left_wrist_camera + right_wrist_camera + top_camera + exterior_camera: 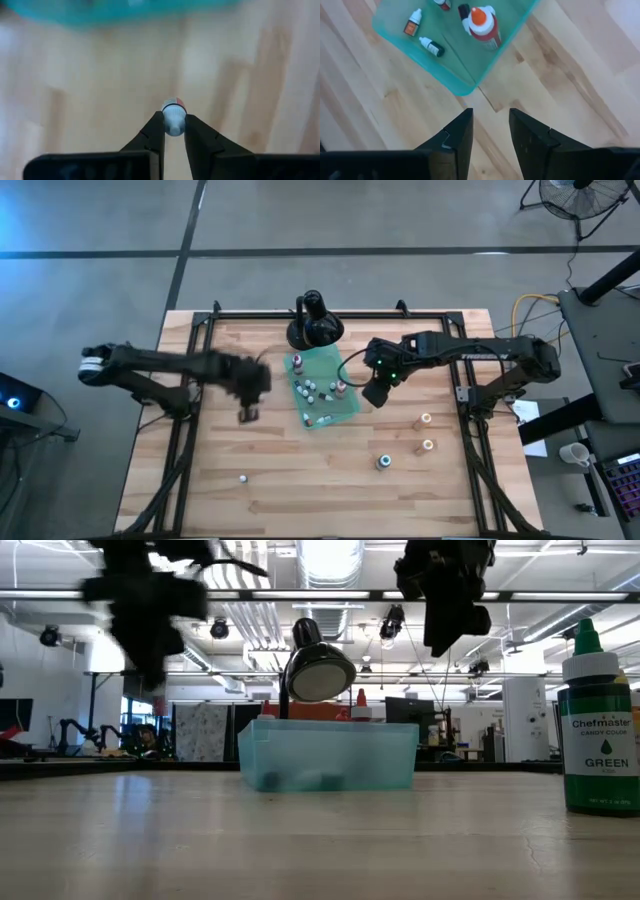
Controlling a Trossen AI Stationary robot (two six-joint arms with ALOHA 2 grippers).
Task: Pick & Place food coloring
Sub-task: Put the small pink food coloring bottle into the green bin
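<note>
A teal tray (322,388) lies mid-table and holds several small food coloring bottles (482,25). My left gripper (247,412) hangs left of the tray, high above the table in the low view (145,610), and is shut on a tiny red bottle with a white cap (174,117). My right gripper (375,393) hangs open and empty over bare wood by the tray's right corner (462,90). A green bottle (383,462) stands upright on the table, near the camera in the low view (598,730). My left gripper pinches the tiny bottle between its two fingertips, which sit on either side of its white cap end (173,125). The fingers point down at the table. The bottle is lifted clear of the wood; its red body (180,103) shows just past the cap.
A black round-based stand (315,325) stands behind the tray. Two small orange bottles (427,419) (428,446) stand at the right, and a small white-capped one (242,477) sits near the front left. The green bottle stands between them.
</note>
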